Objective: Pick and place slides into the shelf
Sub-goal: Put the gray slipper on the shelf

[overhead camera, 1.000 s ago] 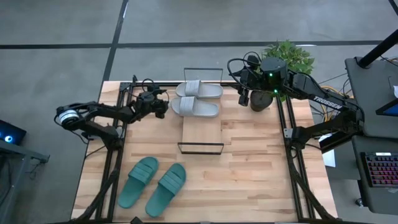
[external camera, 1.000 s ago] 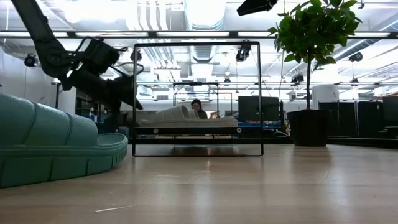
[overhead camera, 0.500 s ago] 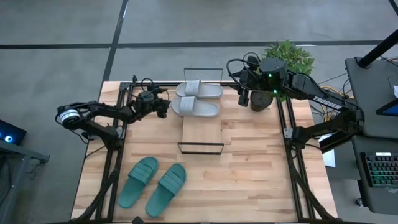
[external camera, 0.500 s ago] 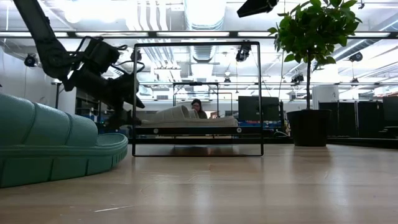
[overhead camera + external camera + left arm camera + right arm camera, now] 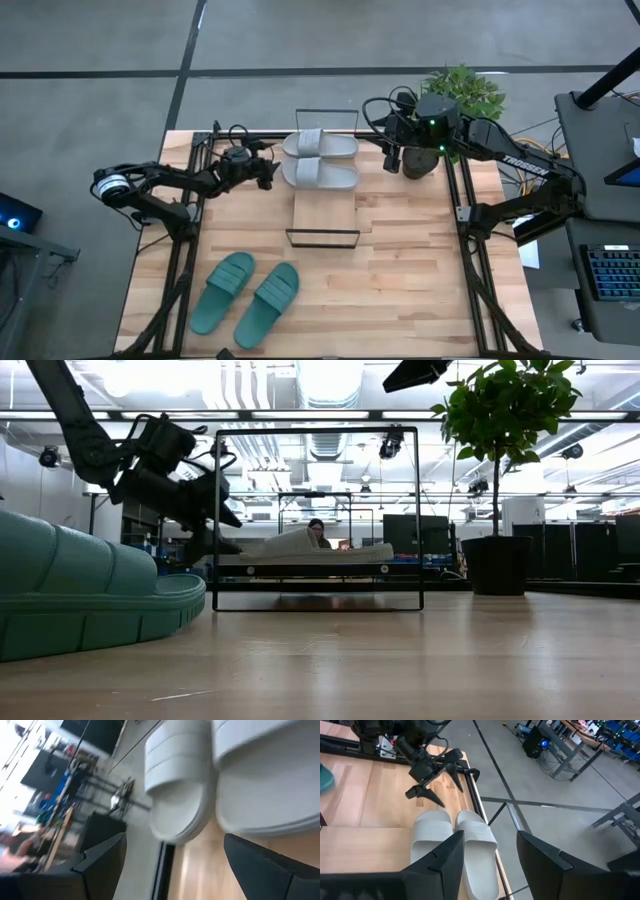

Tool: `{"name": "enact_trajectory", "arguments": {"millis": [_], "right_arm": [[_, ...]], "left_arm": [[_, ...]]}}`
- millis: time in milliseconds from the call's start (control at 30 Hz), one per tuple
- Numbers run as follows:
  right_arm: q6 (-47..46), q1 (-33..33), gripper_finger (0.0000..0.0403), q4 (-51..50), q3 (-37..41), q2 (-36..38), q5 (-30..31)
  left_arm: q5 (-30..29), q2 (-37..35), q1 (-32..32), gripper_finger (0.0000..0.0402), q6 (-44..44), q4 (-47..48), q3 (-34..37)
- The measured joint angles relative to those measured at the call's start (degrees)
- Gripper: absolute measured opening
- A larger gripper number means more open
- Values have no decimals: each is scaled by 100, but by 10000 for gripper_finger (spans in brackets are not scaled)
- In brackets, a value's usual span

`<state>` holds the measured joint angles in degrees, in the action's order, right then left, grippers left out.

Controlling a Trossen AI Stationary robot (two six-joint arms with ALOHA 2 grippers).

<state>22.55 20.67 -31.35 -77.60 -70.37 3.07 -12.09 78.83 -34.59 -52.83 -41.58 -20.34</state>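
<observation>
Nearest the bench's front edge lie the teal slides, side by side and well apart from either of my arms; nothing holds them yet. Beyond them stands the shelf, its plank top running back toward the far edge with a black wire frame at each end. On its far end sit the grey slides, the pair lying crosswise and touching each other.

My left fingers are spread wide and empty, hanging just beside the nearer grey slide's end, close enough that the pair looms in the upper right of my left wrist view. I read this as the close of placing the grey pair: both appear to rest on the shelf, and I grip neither.

My right fingers wait on the other side of the grey pair, beside the potted plant at the bench's far corner. They stand parted with nothing between them, looking down on the two grey slides.

The next move, as I judge it, is to draw my left arm back clear of the wire frame without nudging the slide, then swing toward the front for a teal slide. That calls for a grip across its ribbed strap and a lift high enough to clear the near frame.
</observation>
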Motion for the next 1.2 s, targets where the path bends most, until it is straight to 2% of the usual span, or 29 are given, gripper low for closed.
{"name": "enact_trajectory", "arguments": {"millis": [233,333,433,533,733,833,900,933,967,1033,1200], "right_arm": [[0,0,173,-15,6,0,0],[0,0,173,-15,6,0,0],[0,0,173,-14,6,0,0],[-2,-5,173,-15,7,0,-2],[99,-211,172,40,210,27,0],[285,-371,166,8,409,44,-2],[462,-450,161,7,553,44,-2],[561,-479,157,-17,624,44,-2],[668,-501,154,-48,705,45,-2],[842,-518,146,-100,852,44,-6],[903,-514,126,-36,1356,-6,-329]], "left_arm": [[-1770,-27,-3,318,-140,9,2],[-1799,-154,-4,316,-5,-5,2],[-1309,-334,-10,301,259,16,6],[-898,-566,-11,269,324,86,14],[-76,-1101,-15,157,466,553,30],[843,-1467,-17,81,476,1252,32],[1818,-1764,-15,28,476,1933,-2],[2280,-1921,-15,15,476,2218,-23],[2665,-2059,-7,11,474,2387,-37],[2998,-2368,-9,13,589,2508,-15],[3012,-2885,-17,2,903,2514,31]]}}
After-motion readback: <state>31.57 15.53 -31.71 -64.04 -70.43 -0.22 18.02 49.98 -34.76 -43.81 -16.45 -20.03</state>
